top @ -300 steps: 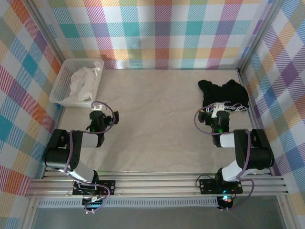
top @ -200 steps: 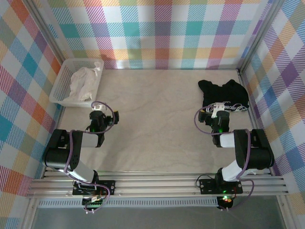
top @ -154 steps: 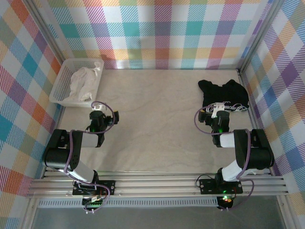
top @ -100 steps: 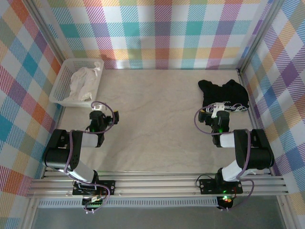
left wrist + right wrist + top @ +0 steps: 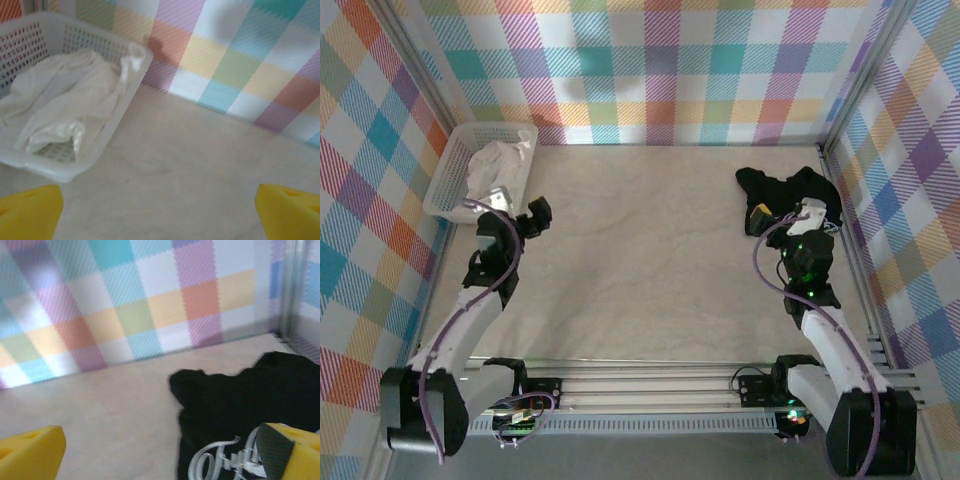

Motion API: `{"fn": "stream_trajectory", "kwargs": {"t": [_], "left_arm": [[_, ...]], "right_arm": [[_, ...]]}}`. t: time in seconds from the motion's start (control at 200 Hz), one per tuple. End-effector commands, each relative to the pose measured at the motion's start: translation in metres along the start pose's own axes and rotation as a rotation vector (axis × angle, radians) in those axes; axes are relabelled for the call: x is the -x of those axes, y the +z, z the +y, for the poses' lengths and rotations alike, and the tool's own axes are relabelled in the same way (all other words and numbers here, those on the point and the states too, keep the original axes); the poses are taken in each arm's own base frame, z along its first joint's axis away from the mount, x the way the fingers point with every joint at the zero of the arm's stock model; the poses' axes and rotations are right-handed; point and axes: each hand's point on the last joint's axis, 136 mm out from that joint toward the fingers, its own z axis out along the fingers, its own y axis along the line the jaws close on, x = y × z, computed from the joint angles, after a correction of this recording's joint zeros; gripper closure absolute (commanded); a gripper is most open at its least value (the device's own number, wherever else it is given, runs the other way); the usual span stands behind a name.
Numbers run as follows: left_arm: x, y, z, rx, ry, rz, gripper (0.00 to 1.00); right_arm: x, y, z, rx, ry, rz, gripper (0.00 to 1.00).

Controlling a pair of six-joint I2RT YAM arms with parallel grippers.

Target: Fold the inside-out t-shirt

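Both arms have risen from their tucked pose. From above, the left gripper (image 5: 518,206) stands open just near of the basket (image 5: 439,190) at far left, where the inside-out t-shirt (image 5: 498,165) lies crumpled, long axis near-to-far, collar unreadable; the right gripper (image 5: 785,210) hangs open over the black t-shirt (image 5: 795,185). Left wrist: a fold drapes the basket's rim, so lifting could drag the basket. Right wrist: wide jaws might take that wrong garment.

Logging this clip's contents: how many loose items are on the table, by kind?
T-shirts: 2, the white t-shirt and the black t-shirt
Baskets: 1, the white basket
Total: 3
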Motion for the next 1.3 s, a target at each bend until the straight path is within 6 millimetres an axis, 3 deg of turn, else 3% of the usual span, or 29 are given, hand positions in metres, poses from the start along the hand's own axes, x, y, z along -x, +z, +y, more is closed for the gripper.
{"fn": "stream_trajectory", "kwargs": {"t": [0.0, 0.06, 0.15, 0.245, 0.3, 0.47, 0.635, 0.795, 0.945, 0.99, 1.09, 1.155, 1.23, 1.295], "left_arm": [[-0.003, -0.007, 0.004, 0.041, -0.100, 0.095, 0.02], [0.010, 0.001, 0.010, 0.109, -0.075, 0.096, 0.02], [0.019, 0.027, 0.031, 0.236, -0.045, 0.167, 0.02], [0.029, 0.059, 0.061, 0.322, -0.090, 0.221, 0.00], [0.030, 0.081, 0.080, 0.354, -0.130, 0.254, 0.00], [0.002, 0.138, 0.138, 0.478, -0.193, 0.428, 0.00], [-0.025, 0.189, 0.178, 0.578, -0.164, 0.545, 0.03], [-0.048, 0.229, 0.196, 0.607, -0.117, 0.636, 0.06], [-0.064, 0.256, 0.191, 0.537, -0.149, 0.674, 0.22], [-0.065, 0.263, 0.188, 0.516, -0.154, 0.675, 0.31], [-0.051, 0.271, 0.180, 0.475, -0.160, 0.657, 0.59], [-0.025, 0.272, 0.168, 0.438, -0.161, 0.611, 0.80], [0.020, 0.263, 0.149, 0.392, -0.162, 0.526, 0.98], [0.073, 0.246, 0.126, 0.342, -0.164, 0.423, 1.00]], "right_arm": [[-0.011, -0.004, 0.048, 0.192, 0.129, 0.128, 0.06], [-0.017, 0.000, 0.080, 0.251, 0.056, 0.190, 0.07], [-0.028, 0.006, 0.123, 0.325, -0.063, 0.256, 0.06], [-0.040, 0.013, 0.144, 0.381, -0.063, 0.286, 0.05], [-0.043, 0.017, 0.148, 0.394, -0.045, 0.288, 0.05], [-0.056, 0.031, 0.146, 0.368, -0.044, 0.314, 0.03], [-0.059, 0.039, 0.145, 0.351, -0.053, 0.321, 0.01], [-0.062, 0.041, 0.143, 0.343, -0.047, 0.312, 0.00], [-0.070, 0.046, 0.143, 0.339, -0.044, 0.332, 0.00], [-0.071, 0.047, 0.143, 0.338, -0.046, 0.339, 0.00], [-0.076, 0.050, 0.142, 0.331, -0.040, 0.355, 0.00], [-0.077, 0.050, 0.142, 0.326, -0.034, 0.361, 0.00], [-0.078, 0.049, 0.141, 0.321, -0.029, 0.369, 0.00], [-0.077, 0.047, 0.139, 0.313, -0.025, 0.372, 0.00]]}}
